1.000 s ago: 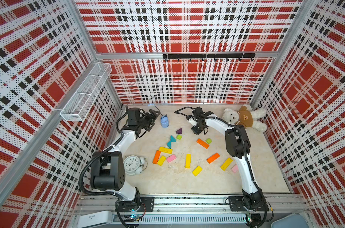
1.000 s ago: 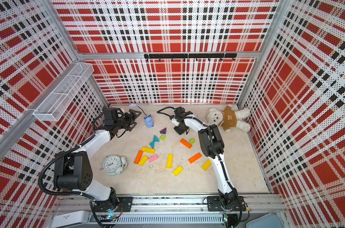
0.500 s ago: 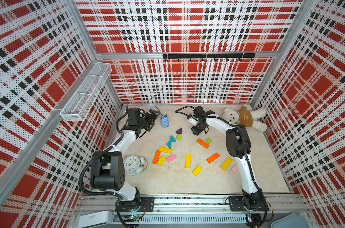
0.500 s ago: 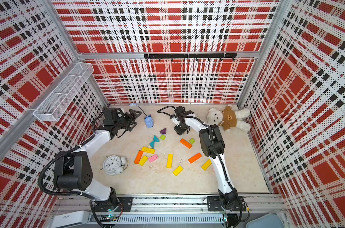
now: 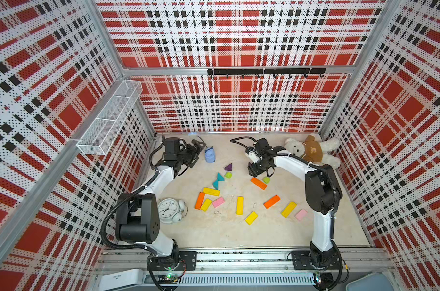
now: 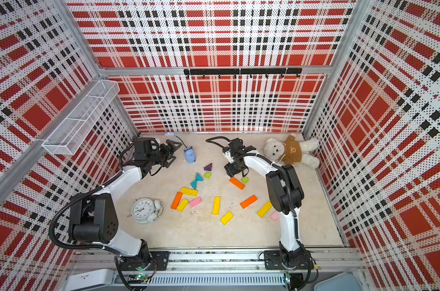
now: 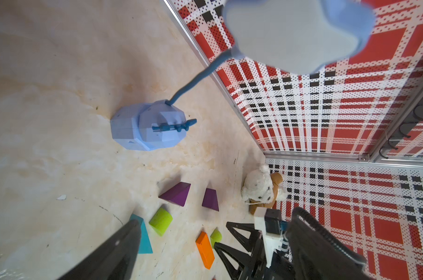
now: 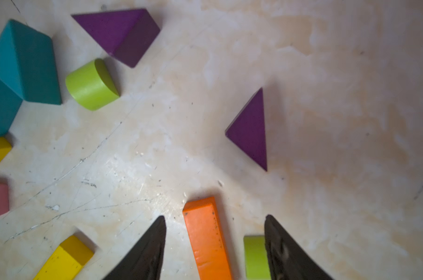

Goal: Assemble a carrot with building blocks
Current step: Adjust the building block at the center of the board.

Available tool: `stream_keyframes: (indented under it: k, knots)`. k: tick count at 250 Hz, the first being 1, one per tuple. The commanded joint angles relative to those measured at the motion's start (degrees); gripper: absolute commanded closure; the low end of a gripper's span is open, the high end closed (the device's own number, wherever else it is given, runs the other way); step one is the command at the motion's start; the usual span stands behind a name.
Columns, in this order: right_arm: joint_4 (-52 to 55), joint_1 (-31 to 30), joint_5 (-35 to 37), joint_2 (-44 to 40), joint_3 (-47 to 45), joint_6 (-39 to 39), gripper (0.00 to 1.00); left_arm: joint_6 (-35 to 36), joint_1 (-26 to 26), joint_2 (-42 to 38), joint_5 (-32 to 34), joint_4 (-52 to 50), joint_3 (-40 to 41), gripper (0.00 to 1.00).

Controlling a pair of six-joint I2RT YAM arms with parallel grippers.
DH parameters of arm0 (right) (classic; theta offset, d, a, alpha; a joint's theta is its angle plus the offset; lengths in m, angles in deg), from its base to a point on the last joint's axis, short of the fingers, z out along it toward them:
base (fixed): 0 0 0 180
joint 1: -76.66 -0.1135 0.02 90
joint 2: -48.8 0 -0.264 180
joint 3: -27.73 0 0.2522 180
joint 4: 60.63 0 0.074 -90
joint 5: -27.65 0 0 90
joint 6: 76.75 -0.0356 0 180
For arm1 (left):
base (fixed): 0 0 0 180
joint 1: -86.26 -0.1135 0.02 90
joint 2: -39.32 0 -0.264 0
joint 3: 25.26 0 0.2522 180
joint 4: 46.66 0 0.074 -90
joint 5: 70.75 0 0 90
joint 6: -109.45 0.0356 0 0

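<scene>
Right wrist: second purple triangle (image 8: pixel 250 131) hidden in top views; left tool (image 5: pixel 197 153), right tool (image 8: pixel 215 218) released.

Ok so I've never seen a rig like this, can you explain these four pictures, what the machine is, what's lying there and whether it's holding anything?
These are two robot arms mounted at the front of a table walled in red plaid. Two pictures look down from overhead; the other two come from cameras on the arms' wrists. On the table lie coloured building blocks, a white alarm clock, a plush bear and a small blue toy. The left gripper is open near the blue toy, empty. The right gripper is open over an orange bar and a lime-green stub, gripping neither.
</scene>
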Motion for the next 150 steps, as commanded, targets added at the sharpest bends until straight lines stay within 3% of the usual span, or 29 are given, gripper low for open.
stream_keyframes:
  k: [1, 74, 150]
  knots:
    - [-3.05, -0.31, -2.64, -1.3, -3.61, -1.95, 0.34, 0.24, 2.44, -0.85, -0.5, 1.0, -0.7, 0.04]
    - [-4.04, -1.47, -3.88, 0.15, -6.98, -2.85, 0.38, 0.36, 2.01, -0.71, -0.39, 1.05, -0.65, 0.03]
    - [-5.88, -4.64, -7.2, -3.58, -13.66, -5.67, 0.42, 0.33, 1.88, -1.07, -0.31, 1.05, -0.61, 0.03]
